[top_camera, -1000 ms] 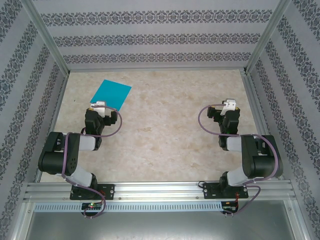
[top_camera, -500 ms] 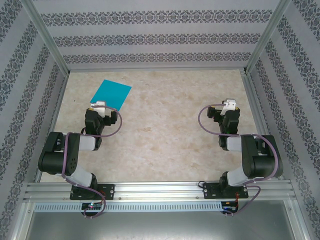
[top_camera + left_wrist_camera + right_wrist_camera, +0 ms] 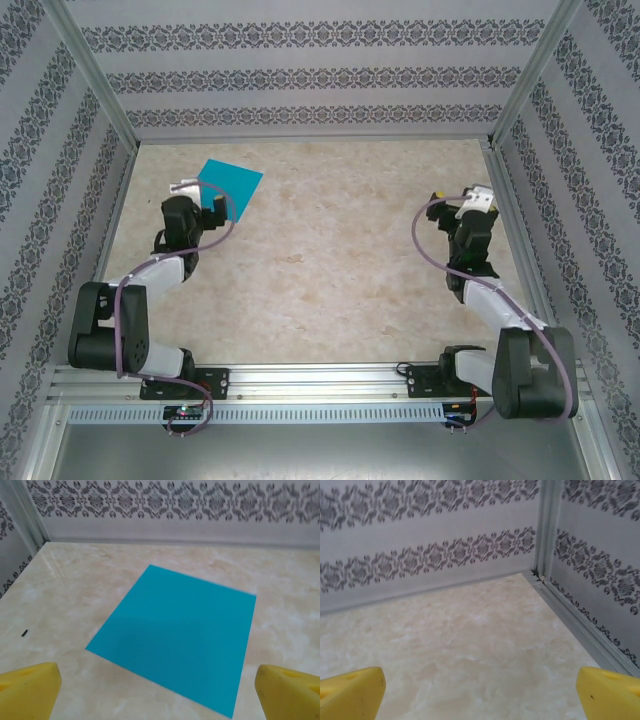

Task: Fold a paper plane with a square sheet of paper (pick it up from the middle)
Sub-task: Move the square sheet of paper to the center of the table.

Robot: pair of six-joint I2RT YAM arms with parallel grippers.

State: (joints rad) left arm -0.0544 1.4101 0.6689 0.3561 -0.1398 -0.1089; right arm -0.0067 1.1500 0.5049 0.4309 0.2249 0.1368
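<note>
The square sheet of paper (image 3: 228, 186) is bright cyan-blue and lies flat and unfolded at the far left of the table. In the left wrist view the sheet (image 3: 180, 630) sits corner-on just ahead of the fingers. My left gripper (image 3: 200, 194) hovers over the sheet's near-left part, open, its yellow fingertips (image 3: 30, 689) wide apart with nothing between them. My right gripper (image 3: 474, 200) is open over bare table near the right wall; in the right wrist view the right gripper (image 3: 480, 695) holds nothing. A paper plane is out of view.
Patterned walls with metal frame posts (image 3: 520, 75) close in the marble-look table (image 3: 340, 240) on three sides. The far right corner post (image 3: 546, 530) stands close ahead of the right gripper. A small dark speck (image 3: 23, 632) lies left of the sheet.
Both arms have stretched forward. The left gripper moved away from the base and now overlaps the sheet's near-left part. The right gripper moved farther out and to the right.
</note>
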